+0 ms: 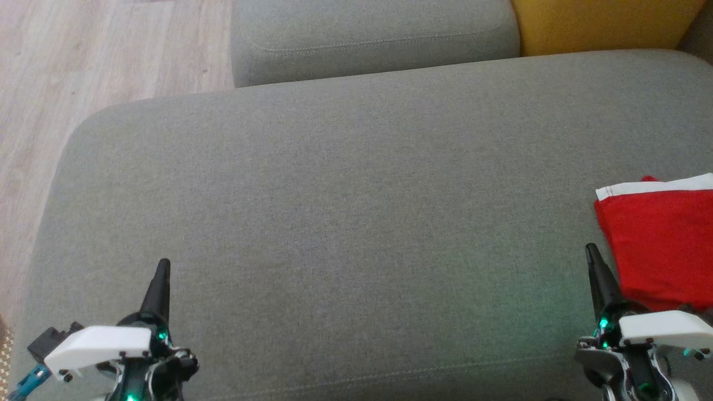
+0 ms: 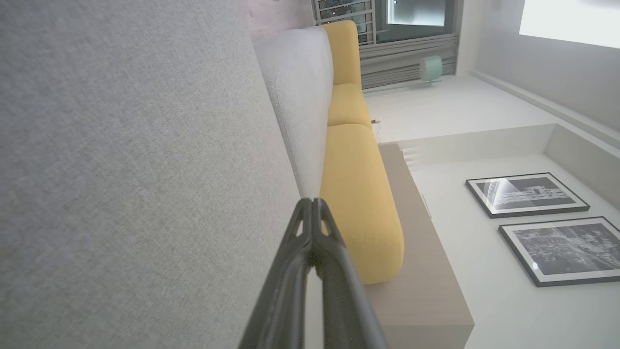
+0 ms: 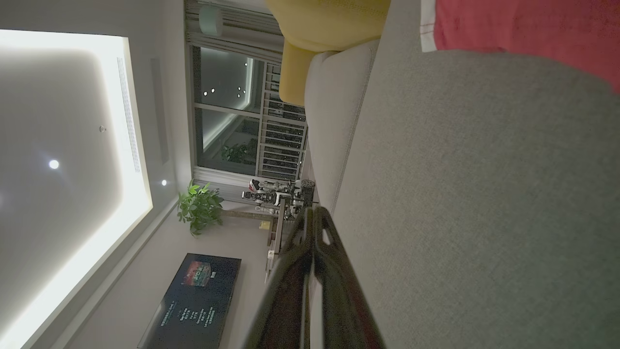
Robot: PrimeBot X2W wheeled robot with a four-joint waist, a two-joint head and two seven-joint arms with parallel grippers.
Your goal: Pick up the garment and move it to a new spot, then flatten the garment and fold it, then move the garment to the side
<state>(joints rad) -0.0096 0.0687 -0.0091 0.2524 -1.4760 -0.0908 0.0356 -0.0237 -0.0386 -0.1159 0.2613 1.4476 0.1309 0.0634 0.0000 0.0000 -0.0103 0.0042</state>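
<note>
**Both grippers pressed shut, red garment lying at the right of the seat**

The left gripper (image 1: 162, 266) is seen at the lower left of the head view, held low over the grey seat cushion (image 1: 356, 223). Its two dark fingers are pressed together into a single point directed away from the robot, and nothing is pinched between them. In the left wrist view the fingertips are seen to meet, with the cushion fabric running alongside them.

The right gripper (image 1: 591, 253) is held in a matching pose at the lower right, wrist low and fingers pointing forward with a slight lean to the left. Its fingers are likewise closed on each other and on nothing else. Both white wrist housings are seen near the front edge of the seat, well apart from each other.

The red garment (image 1: 663, 245), edged with a white band along its far side, is laid flat on the seat at the right edge of the head view. It lies just beside the right gripper's fingers, on their right. Whether it is touched by them cannot be told.

A grey back cushion (image 1: 373, 39) and a yellow cushion (image 1: 601, 25) are seen beyond the seat.
</note>
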